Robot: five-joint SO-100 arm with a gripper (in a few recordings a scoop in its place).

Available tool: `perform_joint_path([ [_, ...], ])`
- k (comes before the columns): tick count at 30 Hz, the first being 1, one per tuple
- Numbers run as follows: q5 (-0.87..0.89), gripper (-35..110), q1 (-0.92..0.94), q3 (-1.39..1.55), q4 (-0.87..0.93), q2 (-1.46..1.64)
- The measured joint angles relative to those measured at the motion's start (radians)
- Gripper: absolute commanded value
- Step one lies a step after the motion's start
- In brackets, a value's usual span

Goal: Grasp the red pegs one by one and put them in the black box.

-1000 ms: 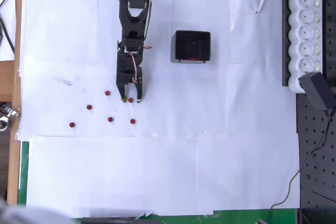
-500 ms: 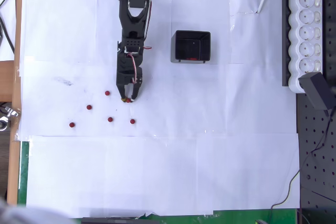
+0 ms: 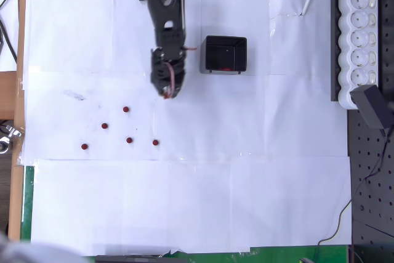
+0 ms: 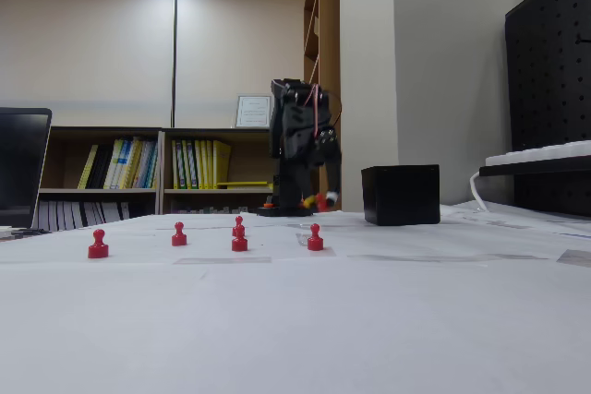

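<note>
- Overhead view: the black arm (image 3: pixel 165 23) reaches down from the desk's top edge, left of the middle, and its gripper (image 3: pixel 170 92) hangs over the white paper (image 3: pixel 246 170), just left of the black box (image 3: pixel 225 54).
- The fingers are drawn together on something small with a hint of red at the tip; it looks like one of the red pegs, though it is too small to be sure.
- The black box stands in the upper middle of the paper, open side up, with a spot of red showing on its floor near the lower wall.
- Five red pegs (image 3: pixel 125 109) lie loose on the paper toward the desk's left edge, below the gripper and well apart from the box.
- A white power strip (image 3: pixel 359 29) lies along the desk's right edge, near the top corner.
- Fixed view: low across the desk, the gripper (image 4: pixel 321 200) hangs just above the surface, left of the black box (image 4: pixel 400 194), with a red peg (image 4: pixel 321 200) clamped at its tip.
- Five red pegs (image 4: pixel 98 244) stand upright in a loose row nearer the front edge, two of them overlapping in line.
</note>
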Motion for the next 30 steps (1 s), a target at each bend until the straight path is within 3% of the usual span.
perform_joint_path([
  [5,-0.107,0,-0.169,0.244,0.319,-0.052],
  [10,-0.195,0,-0.341,0.31,0.439,-0.071],
  [21,-0.249,0,-0.489,0.055,0.244,-0.038],
  [26,-0.229,24,-0.48,-0.018,0.163,-0.023],
  [30,-0.221,30,-0.469,-0.018,0.172,-0.023],
])
